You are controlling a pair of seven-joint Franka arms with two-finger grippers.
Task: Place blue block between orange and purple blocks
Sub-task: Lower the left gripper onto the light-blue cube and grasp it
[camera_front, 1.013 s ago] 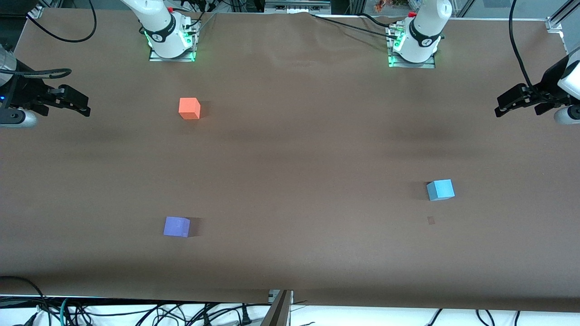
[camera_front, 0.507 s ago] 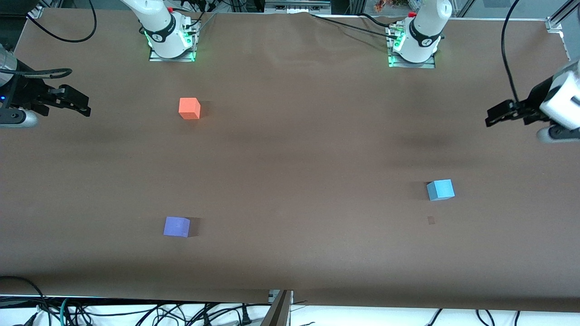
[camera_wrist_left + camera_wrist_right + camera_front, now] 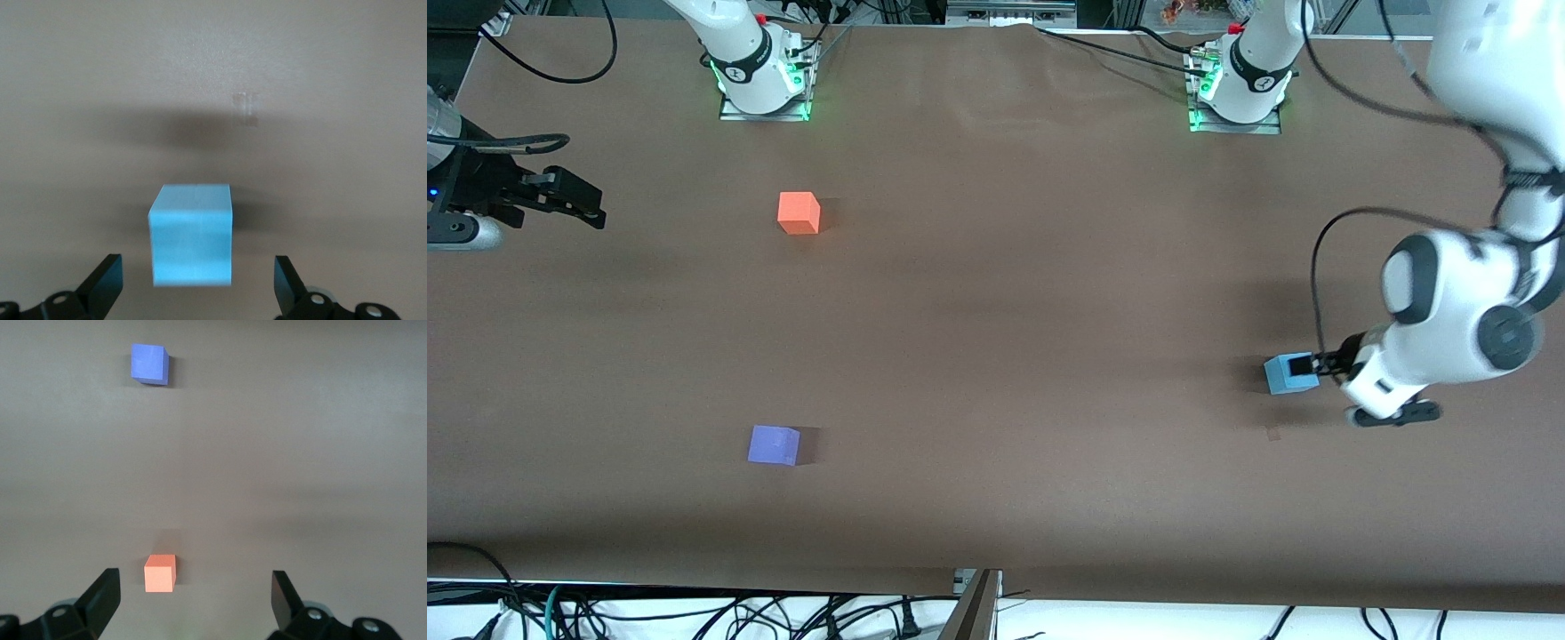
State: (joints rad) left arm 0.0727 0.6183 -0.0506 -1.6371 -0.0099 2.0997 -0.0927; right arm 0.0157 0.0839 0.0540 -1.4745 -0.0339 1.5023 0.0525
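i have the left gripper [image 3: 1316, 364] coming down above the blue block [image 3: 1290, 373], still well over the table [image 3: 996, 311] at the left arm's end; in the left wrist view its fingers [image 3: 100, 283] stand wide apart with the block [image 3: 191, 235] still below them, not yet clamped; so i judge the task barely begun: the reach is still under way, the grasp is not made; the carry and the set-down are all still to do.

the orange block [image 3: 799, 212] sits toward the right arm's end, near that arm's base; the purple block [image 3: 774, 444] lies nearer the front camera, roughly in line with it; the gap between them is bare, and that is where the blue block must end up; it is well apart from both for now.

the right gripper [image 3: 569, 203] waits over the table edge at its own end, fingers [image 3: 100, 597] apart, holding nothing.

against the earlier frames: half a second ago the left gripper hung out at the table's edge, well away from the blue block; now it has swung in and is dropping toward it; the three blocks have not shifted, and the right arm has not moved.
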